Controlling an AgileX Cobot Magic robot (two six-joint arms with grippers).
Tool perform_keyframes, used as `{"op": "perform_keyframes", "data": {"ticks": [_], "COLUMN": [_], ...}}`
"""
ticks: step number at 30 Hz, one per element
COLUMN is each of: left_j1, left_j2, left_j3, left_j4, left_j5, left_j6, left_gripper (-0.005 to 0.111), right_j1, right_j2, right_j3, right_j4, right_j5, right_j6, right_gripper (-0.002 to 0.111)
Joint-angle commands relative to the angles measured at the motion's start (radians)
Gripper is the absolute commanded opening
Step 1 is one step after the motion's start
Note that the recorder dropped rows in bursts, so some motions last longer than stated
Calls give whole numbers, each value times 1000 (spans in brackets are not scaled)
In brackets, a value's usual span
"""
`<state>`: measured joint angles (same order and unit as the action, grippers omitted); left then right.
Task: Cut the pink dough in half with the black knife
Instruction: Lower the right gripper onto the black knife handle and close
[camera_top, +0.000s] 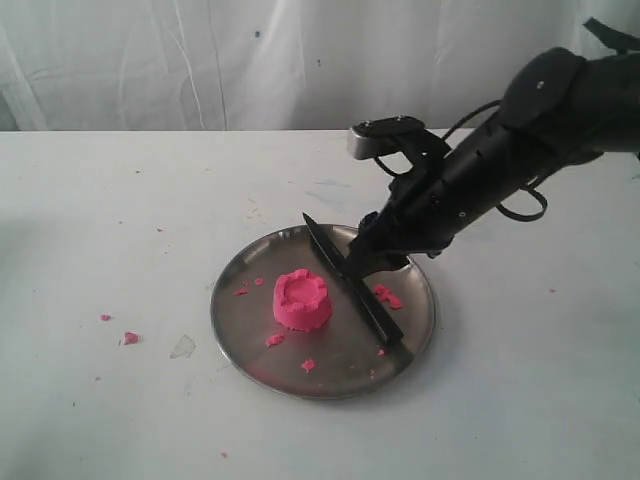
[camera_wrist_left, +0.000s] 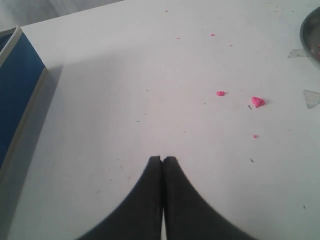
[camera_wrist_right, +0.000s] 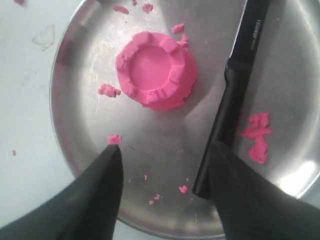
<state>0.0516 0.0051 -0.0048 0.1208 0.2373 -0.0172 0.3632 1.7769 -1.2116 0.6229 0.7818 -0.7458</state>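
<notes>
Black knife just beside pink dough

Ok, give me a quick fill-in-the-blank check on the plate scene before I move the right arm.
1. The pink dough is still in ____ piece.
2. The black knife lies on the steel ____, beside the dough.
3. The right gripper is ____, over the plate.
4. The left gripper is ____, over bare table.

Missing words: one; plate; open; shut
</notes>
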Motion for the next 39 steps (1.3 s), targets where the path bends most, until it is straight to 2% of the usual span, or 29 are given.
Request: {"op": "perform_keyframes", "data": {"ticks": [1,3,6,17,27,35,39], "left_j1": [-5,-5,-5,-5,-5,-5,-5], "left_j2": [-5,-5,-5,-5,-5,-5,-5], "left_j3": [5,5,5,5,5,5,5], "left_j4": [-7,-7,-7,-7,-7,-7,-7], "left_j5": [-4,-4,-4,-4,-4,-4,-4], "left_j6": [-4,-4,-4,-4,-4,-4,-4], "left_gripper": [0,0,0,0,0,0,0], "right_j1": [77,96,125,124,124,124,124], "right_j2": [11,42,97,202,230,208,132], "right_j3": [-24,-24,-24,-24,-24,-24,-24], "right_j4": [-456,-559,-530,-527,-527,-566,-642], "right_j5": [-44,-56,-83,-99,-97,-97,-91], "right_j6": [430,542,537,537,537,537,562], "right_gripper": [50,50,50,46,29,1,0]}}
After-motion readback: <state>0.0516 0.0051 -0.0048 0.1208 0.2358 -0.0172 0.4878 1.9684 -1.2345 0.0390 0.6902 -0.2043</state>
